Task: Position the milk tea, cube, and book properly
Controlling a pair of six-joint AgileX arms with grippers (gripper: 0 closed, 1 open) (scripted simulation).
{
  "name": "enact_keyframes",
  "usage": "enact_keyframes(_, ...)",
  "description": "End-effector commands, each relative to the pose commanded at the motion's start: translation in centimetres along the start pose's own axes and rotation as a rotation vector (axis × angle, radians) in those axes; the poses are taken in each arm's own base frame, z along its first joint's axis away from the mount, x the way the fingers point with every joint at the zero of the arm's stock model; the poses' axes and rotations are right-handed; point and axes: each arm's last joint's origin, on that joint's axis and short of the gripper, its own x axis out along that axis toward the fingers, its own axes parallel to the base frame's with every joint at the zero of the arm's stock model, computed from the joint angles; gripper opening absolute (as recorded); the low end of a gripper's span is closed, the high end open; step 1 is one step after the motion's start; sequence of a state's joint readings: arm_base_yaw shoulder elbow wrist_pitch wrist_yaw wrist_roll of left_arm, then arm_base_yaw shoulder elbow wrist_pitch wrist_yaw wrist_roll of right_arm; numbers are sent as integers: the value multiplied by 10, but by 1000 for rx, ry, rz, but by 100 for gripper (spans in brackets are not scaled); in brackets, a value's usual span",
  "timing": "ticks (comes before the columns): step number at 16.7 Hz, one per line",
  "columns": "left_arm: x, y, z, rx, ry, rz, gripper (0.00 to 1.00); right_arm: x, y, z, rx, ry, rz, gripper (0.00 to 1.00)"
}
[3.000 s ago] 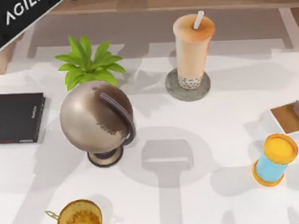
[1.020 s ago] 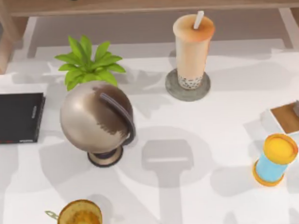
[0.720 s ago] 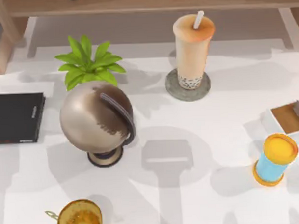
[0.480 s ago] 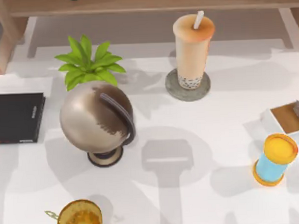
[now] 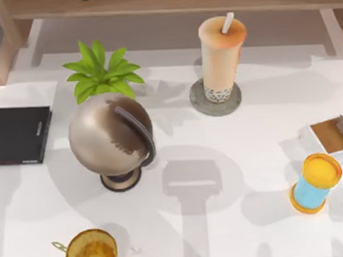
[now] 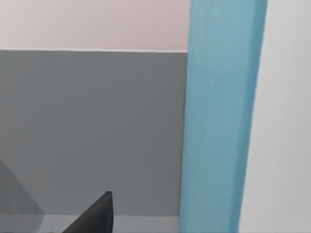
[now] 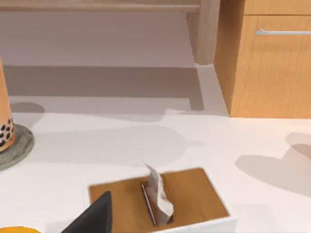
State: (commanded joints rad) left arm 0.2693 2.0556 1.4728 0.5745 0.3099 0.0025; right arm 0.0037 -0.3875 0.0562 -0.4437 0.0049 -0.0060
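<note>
The milk tea [image 5: 222, 50], a tall cup with an orange lid and white straw, stands upright on a round grey coaster [image 5: 200, 106] at the back middle of the table. Its side [image 7: 4, 121] also appears in the right wrist view. In the left wrist view a light-blue upright band with white beside it looks like the book [image 6: 221, 116], very close to the camera. A dark part of my left gripper [image 6: 95, 218] sits beside it. A dark part of my right gripper [image 7: 95, 216] hangs over the table's right side. The cube is out of view.
A bronze globe [image 5: 111, 136] stands left of centre, with a green plant [image 5: 102, 71] behind it and a black slab [image 5: 19, 135] at the left edge. A gold trophy [image 5: 91, 250] is front left. A blue cylinder with yellow ends [image 5: 316, 182] and a tissue box [image 5: 332, 134] are at the right.
My left arm, which crossed the top view's back-left corner three seconds ago, has left that view. Shadows on the table's left side have shifted. The table's objects have not moved.
</note>
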Motion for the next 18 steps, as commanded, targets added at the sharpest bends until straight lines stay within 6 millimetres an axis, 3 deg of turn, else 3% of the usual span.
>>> enact_keyframes(12,0,0,0,0,0,0,2,0,0,0,0,0,0,100)
enact_keyframes(18,0,0,0,0,0,0,0,0,0,0,0,0,0,100)
